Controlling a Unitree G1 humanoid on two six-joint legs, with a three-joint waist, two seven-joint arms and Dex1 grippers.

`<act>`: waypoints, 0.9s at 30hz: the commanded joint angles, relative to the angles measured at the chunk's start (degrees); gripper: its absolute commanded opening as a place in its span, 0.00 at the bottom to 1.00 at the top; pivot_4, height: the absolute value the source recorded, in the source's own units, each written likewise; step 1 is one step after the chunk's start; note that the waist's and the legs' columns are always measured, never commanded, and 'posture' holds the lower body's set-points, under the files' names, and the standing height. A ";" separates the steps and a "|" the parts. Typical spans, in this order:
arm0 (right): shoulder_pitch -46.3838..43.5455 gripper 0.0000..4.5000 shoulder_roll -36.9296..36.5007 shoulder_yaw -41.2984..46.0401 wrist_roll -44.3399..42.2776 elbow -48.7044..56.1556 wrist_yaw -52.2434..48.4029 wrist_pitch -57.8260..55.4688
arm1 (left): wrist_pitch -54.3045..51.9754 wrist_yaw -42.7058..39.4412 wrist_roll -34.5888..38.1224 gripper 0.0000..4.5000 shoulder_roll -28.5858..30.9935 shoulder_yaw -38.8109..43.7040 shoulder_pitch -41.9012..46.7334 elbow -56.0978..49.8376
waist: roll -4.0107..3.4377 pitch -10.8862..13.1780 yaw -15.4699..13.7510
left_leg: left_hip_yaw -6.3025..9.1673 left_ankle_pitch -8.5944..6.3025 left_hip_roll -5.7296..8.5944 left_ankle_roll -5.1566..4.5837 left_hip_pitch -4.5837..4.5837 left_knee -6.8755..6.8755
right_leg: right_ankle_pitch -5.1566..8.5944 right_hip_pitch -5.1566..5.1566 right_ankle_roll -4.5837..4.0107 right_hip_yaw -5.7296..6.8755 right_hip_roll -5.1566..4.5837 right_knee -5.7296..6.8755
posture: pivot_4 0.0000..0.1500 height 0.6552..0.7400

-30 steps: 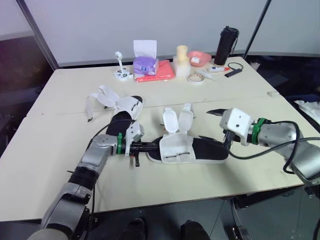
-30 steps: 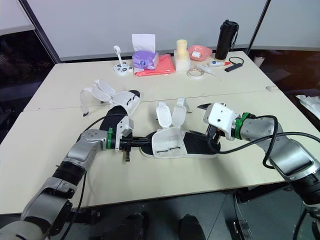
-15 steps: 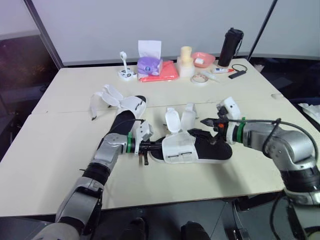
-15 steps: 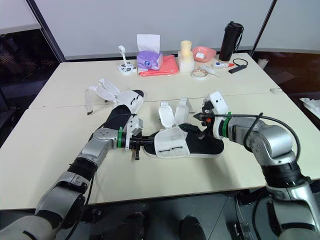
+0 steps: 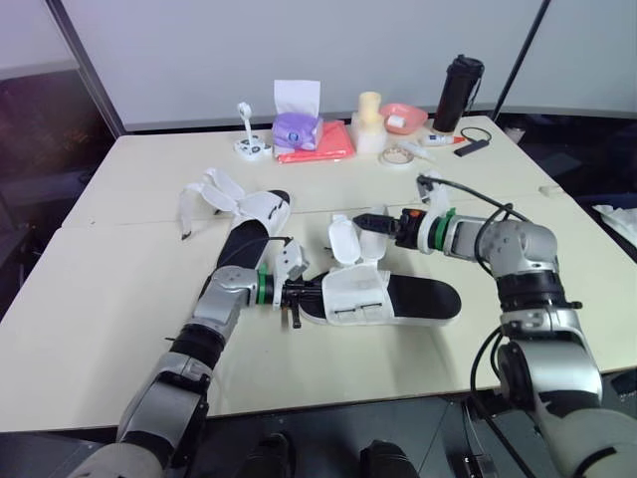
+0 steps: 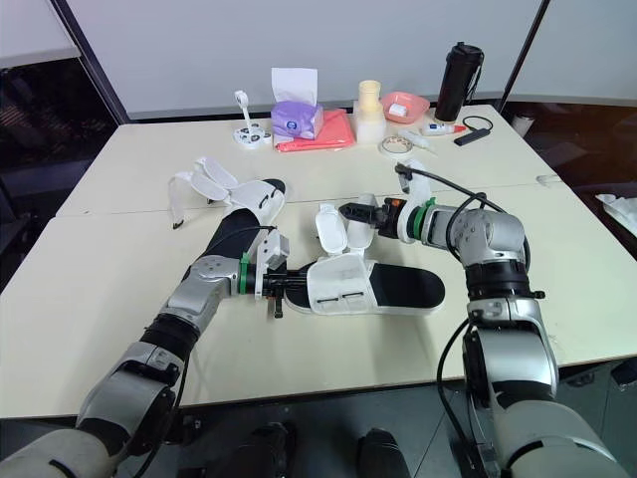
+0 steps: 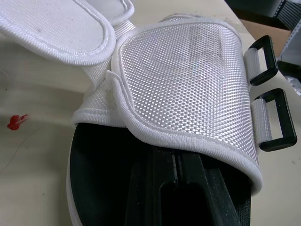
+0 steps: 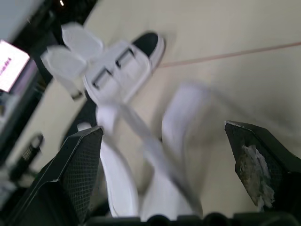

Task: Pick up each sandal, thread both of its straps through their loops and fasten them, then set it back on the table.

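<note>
Near sandal lies flat on the table, both straps unfastened and standing up. Left gripper sits at its toe — it is shut, but we cannot tell if it grips anything. Right gripper is spread wide, empty, just beside the strap tips.

This looks like a robotics lab or test room, not a home. A plain white partition wall crossed by a slanted dark metal strut closes the back. The big pale beige worktable is two tops butted together.

Odd props crowd its far edge:
- a purple tissue box at twelve o'clock
- a pink bowl, a roll of tape and a tall black flask towards one o'clock

A black-soled sandal with white woven straps lies mid-table, and a second sandal lies at ten o'clock.
</note>
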State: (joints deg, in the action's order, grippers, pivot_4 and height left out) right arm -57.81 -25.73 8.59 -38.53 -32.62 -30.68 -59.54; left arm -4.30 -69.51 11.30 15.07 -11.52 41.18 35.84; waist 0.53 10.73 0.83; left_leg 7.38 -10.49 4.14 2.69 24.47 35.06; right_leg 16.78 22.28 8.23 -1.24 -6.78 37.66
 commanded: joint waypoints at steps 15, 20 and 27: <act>-8.60 0.86 2.57 8.54 -0.51 -3.68 0.42 -0.30 | 0.30 1.35 -0.63 0.00 -0.56 0.43 -0.14 -0.46 | -0.01 0.00 0.14 | -0.01 0.00 0.00 0.00 0.00 0.00 | 0.00 0.05 0.00 -0.01 0.00 0.09 | 1.00 1.00; -7.86 0.36 3.56 8.66 -0.60 -2.51 0.54 -0.63 | 0.08 1.40 -0.45 0.00 -0.26 0.76 -0.32 -0.81 | -0.01 0.00 0.18 | -0.01 0.00 0.00 0.00 0.00 0.01 | 0.00 0.07 0.00 -0.02 0.00 0.13 | 1.00 1.00; -5.86 0.02 1.41 8.02 0.39 2.14 0.04 -0.82 | -0.39 1.46 -0.52 0.00 -0.03 0.79 -0.99 -1.76 | -0.01 0.00 0.21 | -0.01 0.00 0.00 0.00 0.00 0.00 | 0.01 0.10 0.01 -0.02 0.00 0.16 | 1.00 1.00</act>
State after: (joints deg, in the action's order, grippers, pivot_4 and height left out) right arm -63.01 -22.90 15.97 -38.32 -33.80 -30.16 -60.81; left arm -4.54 -68.42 11.23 14.71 -10.96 40.81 35.14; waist 0.52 10.73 1.04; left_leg 7.37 -10.49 4.14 2.70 24.48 35.06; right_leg 16.78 22.39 8.24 -1.27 -6.78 37.83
